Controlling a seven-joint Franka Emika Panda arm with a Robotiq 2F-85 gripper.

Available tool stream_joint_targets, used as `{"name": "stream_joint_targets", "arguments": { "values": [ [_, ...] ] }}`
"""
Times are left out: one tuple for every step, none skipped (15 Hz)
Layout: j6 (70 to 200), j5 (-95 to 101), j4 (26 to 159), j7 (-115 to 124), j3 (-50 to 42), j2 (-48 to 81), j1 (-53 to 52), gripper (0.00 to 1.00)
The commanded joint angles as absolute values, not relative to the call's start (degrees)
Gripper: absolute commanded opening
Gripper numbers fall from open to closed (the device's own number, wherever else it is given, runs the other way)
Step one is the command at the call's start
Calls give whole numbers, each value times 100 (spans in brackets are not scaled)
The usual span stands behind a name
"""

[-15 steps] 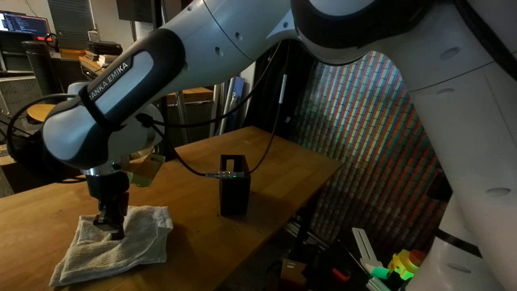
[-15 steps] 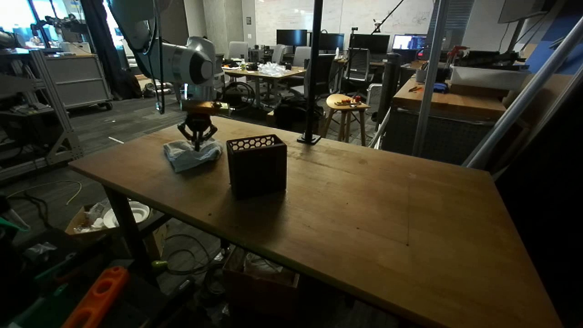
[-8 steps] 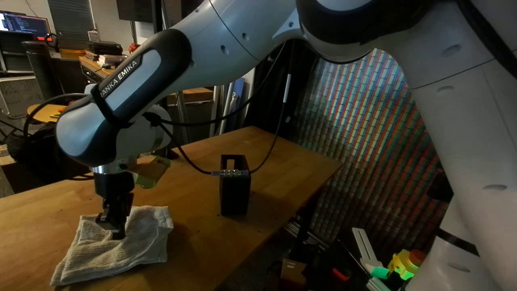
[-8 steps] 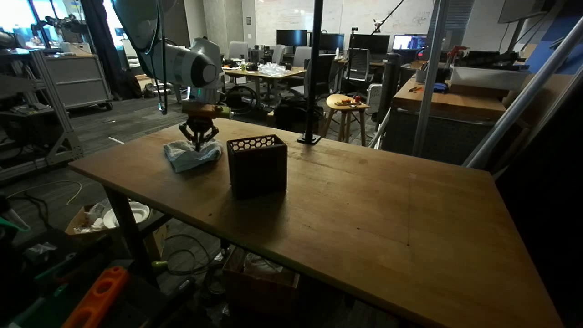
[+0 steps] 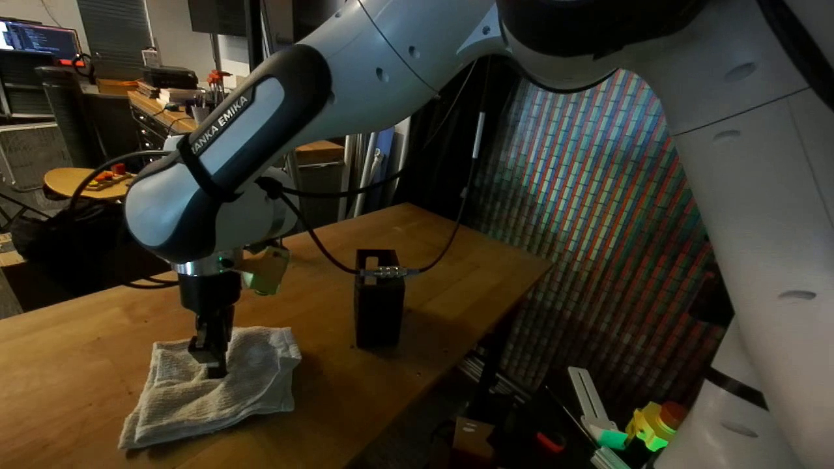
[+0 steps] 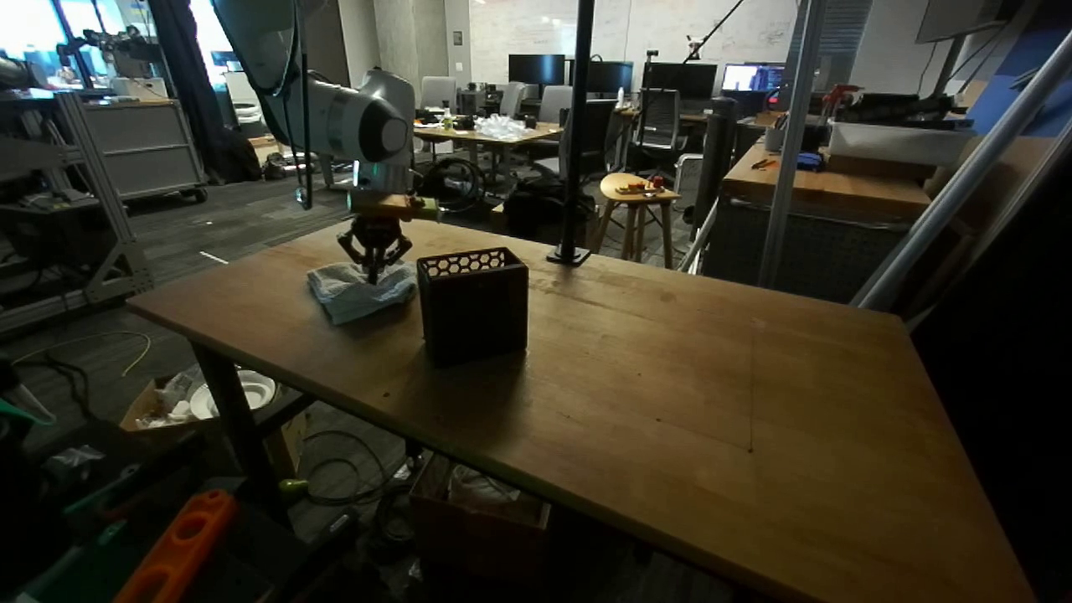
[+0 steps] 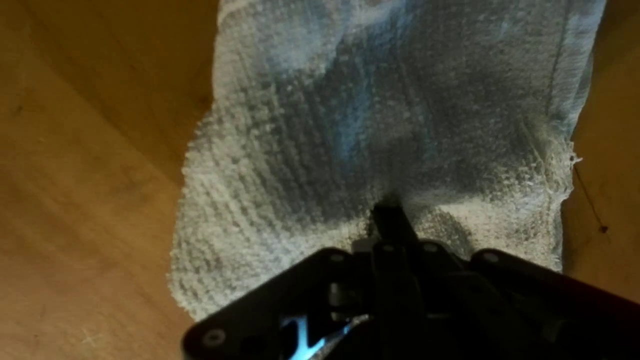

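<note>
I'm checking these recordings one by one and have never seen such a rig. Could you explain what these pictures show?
The machine is a Franka Emika Panda arm, a jointed robot arm ending in a black Robotiq gripper. Two pictures come from cameras outside the robot, at different places; the third comes from a camera on its wrist, looking past the gripper's fingers. On the wooden table lies a rumpled off-white towel. Apart from it stands an open-topped black box with honeycomb holes, and a black post rises near the table's edge. The fingers look closed together, their tips down on the towel. Whether they pinch some fabric or only press on it, I can't tell.
</note>
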State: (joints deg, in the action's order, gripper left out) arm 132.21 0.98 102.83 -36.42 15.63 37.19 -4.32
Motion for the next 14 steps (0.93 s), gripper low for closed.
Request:
{"name": "stream_joint_targets", "arguments": {
  "values": [
    [13053, 334, 10626, -4341, 1494, 3574, -219, 0],
    [12982, 390, 10670, -4539, 1465, 3535, -179, 0],
    [12930, 418, 10712, -4746, 1447, 3503, -138, 0],
    [12851, 485, 10744, -4918, 1405, 3471, -130, 0],
    [12788, 566, 10789, -5119, 1378, 3416, -119, 0],
    [12745, 645, 10835, -5309, 1359, 3363, -120, 0],
    [12683, 794, 10868, -5483, 1320, 3305, -168, 0],
    [12660, 907, 10886, -5630, 1297, 3261, -203, 0],
    [12663, 1070, 10881, -5742, 1268, 3222, -267, 0],
    [12703, 1196, 10851, -5860, 1275, 3184, -314, 0],
    [12723, 1329, 10809, -5956, 1273, 3170, -362, 0],
    [12716, 1489, 10706, -6017, 1260, 3182, -438, 0],
    [12727, 1588, 10595, -6077, 1258, 3215, -485, 0],
    [12737, 1653, 10488, -6124, 1263, 3240, -522, 0]
  ]
}}
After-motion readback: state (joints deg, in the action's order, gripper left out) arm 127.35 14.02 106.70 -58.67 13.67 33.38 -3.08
